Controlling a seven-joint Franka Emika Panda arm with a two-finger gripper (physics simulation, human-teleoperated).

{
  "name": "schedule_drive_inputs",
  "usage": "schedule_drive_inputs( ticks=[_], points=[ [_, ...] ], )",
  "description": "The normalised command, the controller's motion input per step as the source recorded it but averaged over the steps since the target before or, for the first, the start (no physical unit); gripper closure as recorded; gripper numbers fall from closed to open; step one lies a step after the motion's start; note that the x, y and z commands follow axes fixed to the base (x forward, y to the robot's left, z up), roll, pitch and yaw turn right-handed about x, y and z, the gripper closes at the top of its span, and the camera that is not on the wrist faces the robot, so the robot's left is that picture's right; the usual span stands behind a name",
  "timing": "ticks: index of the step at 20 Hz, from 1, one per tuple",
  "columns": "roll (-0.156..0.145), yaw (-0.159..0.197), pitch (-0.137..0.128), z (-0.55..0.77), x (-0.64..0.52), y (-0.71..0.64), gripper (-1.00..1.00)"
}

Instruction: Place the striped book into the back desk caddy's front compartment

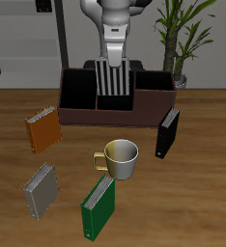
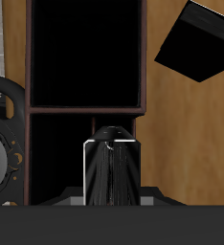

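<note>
The striped book (image 1: 113, 81), with narrow black and light-grey stripes, hangs upright in my gripper (image 1: 116, 60), which is shut on its upper end. It is over the middle of the back desk caddy (image 1: 76, 114), a long, low, reddish-brown box with a black inside. The book's lower end overlaps the caddy's opening; I cannot tell how deep it sits. In the wrist view I see the book end-on (image 2: 111, 172), with a black-lined compartment (image 2: 85, 53) and its brown divider wall (image 2: 85, 112) below it.
On the table in front of the caddy lie an orange book (image 1: 43, 128), a speckled grey book (image 1: 42, 188), a green book (image 1: 98, 209) and a pale mug (image 1: 120, 159). A black book (image 1: 168, 132) (image 2: 195, 43) stands beside the caddy's end. A potted plant (image 1: 183, 34) stands behind.
</note>
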Motion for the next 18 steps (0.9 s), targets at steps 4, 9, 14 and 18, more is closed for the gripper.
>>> schedule_drive_inputs(
  ticks=[4, 9, 14, 18],
  points=[
    [-0.003, -0.007, 0.03, -0.19, 0.07, -0.03, 1.0],
    [-0.007, 0.0, 0.023, -0.17, 0.08, -0.02, 1.0],
    [0.006, -0.001, 0.02, -0.13, 0.04, 0.03, 1.0],
    [0.008, -0.005, 0.033, -0.21, 0.08, 0.01, 1.0]
  ],
)
